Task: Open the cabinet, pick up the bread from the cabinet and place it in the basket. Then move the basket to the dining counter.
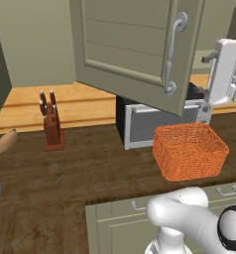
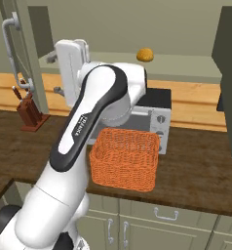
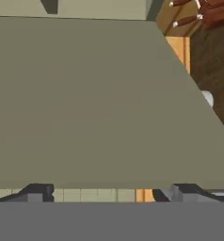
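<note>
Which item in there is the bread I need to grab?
Look inside the open cabinet, on its shelf above the toaster oven. The bread is the small golden rounded lump sitting alone there, far smaller than the orange woven basket below.

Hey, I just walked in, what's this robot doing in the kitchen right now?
It is partway through getting bread into a basket. The cabinet door is swung open, and the bread sits on the shelf inside. The gripper is open and empty, close to the door's flat face. The orange basket waits empty on the dark wood counter in front of the toaster oven.
</note>
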